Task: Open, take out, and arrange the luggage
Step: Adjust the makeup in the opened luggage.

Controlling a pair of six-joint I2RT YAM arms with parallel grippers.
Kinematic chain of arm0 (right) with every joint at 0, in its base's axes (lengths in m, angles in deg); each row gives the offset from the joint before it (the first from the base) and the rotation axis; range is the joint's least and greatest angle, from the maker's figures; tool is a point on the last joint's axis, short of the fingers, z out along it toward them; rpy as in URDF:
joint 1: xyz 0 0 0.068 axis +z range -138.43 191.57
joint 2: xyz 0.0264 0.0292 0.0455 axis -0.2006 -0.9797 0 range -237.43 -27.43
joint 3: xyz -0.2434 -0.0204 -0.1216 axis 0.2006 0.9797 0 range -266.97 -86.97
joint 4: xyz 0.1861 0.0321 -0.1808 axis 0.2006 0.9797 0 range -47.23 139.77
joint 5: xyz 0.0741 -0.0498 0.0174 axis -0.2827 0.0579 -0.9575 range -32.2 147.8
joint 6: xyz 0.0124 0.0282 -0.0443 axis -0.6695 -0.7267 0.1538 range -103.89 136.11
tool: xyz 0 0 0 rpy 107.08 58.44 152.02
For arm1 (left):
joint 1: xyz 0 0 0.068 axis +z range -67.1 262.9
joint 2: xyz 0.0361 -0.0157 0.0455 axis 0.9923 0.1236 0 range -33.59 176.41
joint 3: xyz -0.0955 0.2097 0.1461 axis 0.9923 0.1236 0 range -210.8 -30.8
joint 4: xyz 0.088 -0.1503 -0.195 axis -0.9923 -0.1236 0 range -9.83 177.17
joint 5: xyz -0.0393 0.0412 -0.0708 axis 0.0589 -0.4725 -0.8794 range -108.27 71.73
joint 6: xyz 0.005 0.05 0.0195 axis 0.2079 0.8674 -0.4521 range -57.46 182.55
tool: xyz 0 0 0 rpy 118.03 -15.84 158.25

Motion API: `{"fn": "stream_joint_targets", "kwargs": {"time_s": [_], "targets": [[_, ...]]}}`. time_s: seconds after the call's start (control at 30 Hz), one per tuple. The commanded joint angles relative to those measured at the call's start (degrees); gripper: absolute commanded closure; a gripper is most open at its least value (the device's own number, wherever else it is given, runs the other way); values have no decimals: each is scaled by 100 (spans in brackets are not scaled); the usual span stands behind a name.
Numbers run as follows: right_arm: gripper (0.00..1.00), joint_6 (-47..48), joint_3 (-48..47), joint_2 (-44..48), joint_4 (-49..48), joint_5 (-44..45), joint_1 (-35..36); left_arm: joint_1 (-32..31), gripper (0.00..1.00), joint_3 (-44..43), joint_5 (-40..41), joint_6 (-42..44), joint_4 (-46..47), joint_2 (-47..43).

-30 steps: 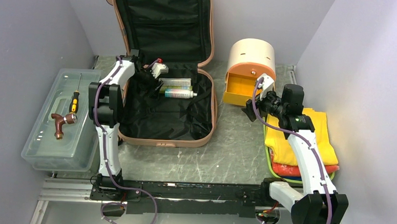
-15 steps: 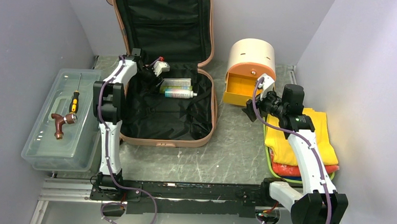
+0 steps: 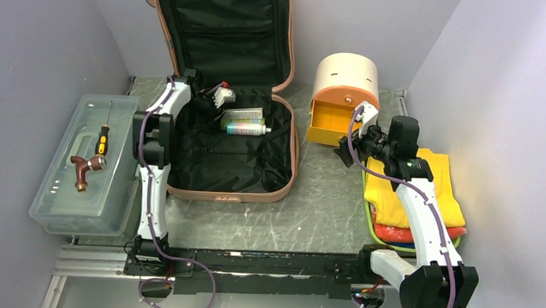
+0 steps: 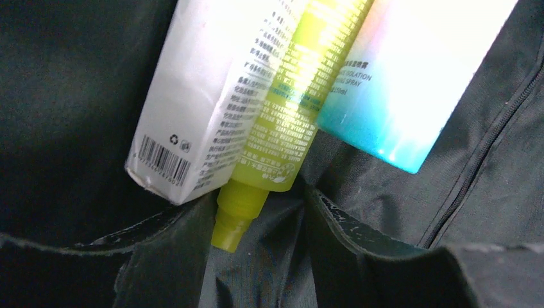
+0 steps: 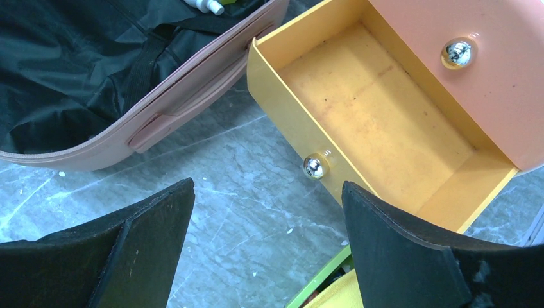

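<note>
From overhead I see the luggage (image 3: 220, 193) lying open on the table (image 3: 324, 206), its lid propped upright against the back wall, left of the round cabinet (image 3: 345, 73) with its yellow drawer (image 3: 326, 125) pulled out. My left gripper (image 3: 216, 102) is down in the far left of the case beside the toiletries; my right gripper (image 3: 341, 147) hangs just in front of the drawer, above folded clothes (image 3: 438, 184). A clear bin (image 3: 77, 207) carrying a screwdriver (image 3: 102, 141) sits at the far left. On the left wrist camera, a white box (image 4: 212, 96), a yellow-green tube (image 4: 289, 109) and a teal spray bottle (image 4: 410, 83) lie side by side on the black lining (image 4: 77, 96); the jaws stand partly apart, straddling the tube's cap, with nothing gripped. On the right wrist camera, the jaws are spread wide and bare over the table, the drawer's metal knob (image 5: 314, 167) between them.
</note>
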Motion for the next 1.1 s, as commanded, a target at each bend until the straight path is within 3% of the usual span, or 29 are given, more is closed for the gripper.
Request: {"fn": "stream_joint_targets", "kwargs": {"time_s": [0.0, 0.33, 0.57, 0.83, 1.07], "targets": [[12, 42, -1, 17, -135, -70, -23, -115, 44, -217, -330, 449, -773, 276], [12, 12, -10, 13, -144, -70, -23, -115, 67, -514, -535, 661, -1227, 390], [12, 11, -10, 5, -144, -70, -23, -107, 89, -648, -524, 500, -1299, 120], [12, -7, -10, 20, -152, -79, -23, -107, 95, -515, -931, 59, -1214, -744], [12, -15, -1, 30, -160, -72, -30, -115, 100, 285, -1472, -226, -928, -1610]]}}
